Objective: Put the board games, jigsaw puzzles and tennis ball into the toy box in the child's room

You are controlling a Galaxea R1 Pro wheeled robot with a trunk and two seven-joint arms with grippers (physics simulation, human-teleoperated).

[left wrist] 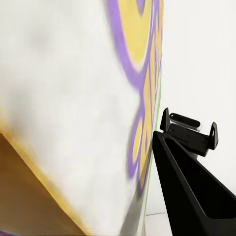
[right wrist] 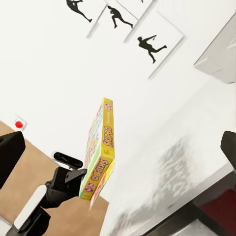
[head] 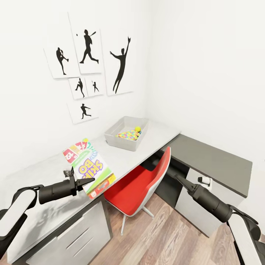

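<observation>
My left gripper point(head: 81, 179) is shut on the lower edge of the Skip-Bo board game point(head: 89, 166), a white, green and red carton held tilted just above the table point(head: 121, 159). In the right wrist view the carton point(right wrist: 101, 147) stands on edge over the desk. Its printed face point(left wrist: 73, 98) looms close in the left wrist view, beside one black finger point(left wrist: 189, 182). Further along the table, the toy box point(head: 110, 134) holds a colourful jigsaw puzzle point(head: 129, 135) and the tennis ball point(head: 137, 129). My right gripper point(head: 172, 173) is open, low by the chair, its fingertips point(right wrist: 11, 150) spread wide.
A red-and-white swivel chair point(head: 138, 184) is tucked under the desk between my arms. The dark grey shelf section point(head: 217, 162) runs along the right wall. A drawer unit point(head: 77, 235) sits below my left arm. Baseball prints point(head: 88, 66) hang on the wall, above wood floor point(head: 165, 235).
</observation>
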